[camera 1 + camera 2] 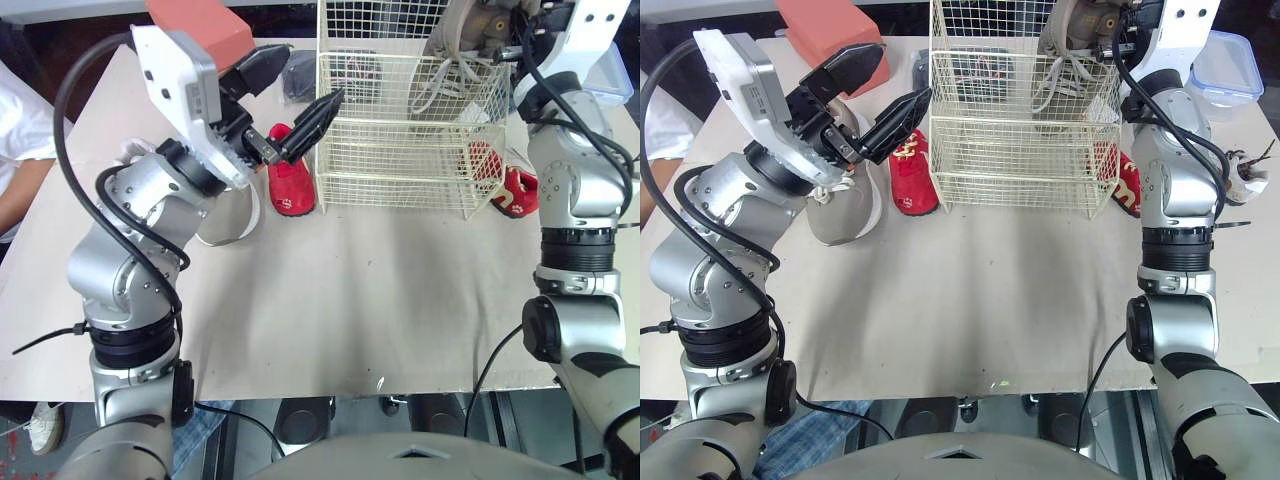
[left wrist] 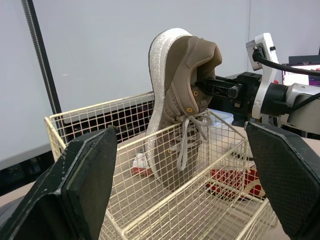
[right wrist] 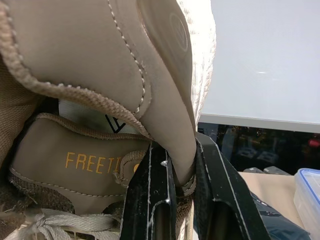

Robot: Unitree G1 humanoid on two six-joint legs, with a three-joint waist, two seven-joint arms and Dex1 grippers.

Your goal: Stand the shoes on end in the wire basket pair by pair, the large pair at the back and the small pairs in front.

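Observation:
A cream wire basket (image 1: 400, 185) stands at the table's far middle. My right gripper (image 3: 182, 160) is shut on the heel collar of a large tan sneaker (image 2: 177, 100), which hangs toe-down, its toe inside the basket's back part. My left gripper (image 1: 305, 85) is open and empty, held above the table just left of the basket. Below it lies a small red shoe (image 1: 288, 178) against the basket's left side. A second large tan shoe (image 1: 840, 212) lies under my left forearm. Another small red shoe lies to the right of the basket.
A red-orange box (image 1: 200, 25) sits at the far left behind my left gripper. A clear plastic container (image 1: 1225, 65) is at the far right. A person's white sleeve (image 1: 20, 135) shows at the left table edge. A dark object (image 1: 298, 75) lies behind the basket's left corner.

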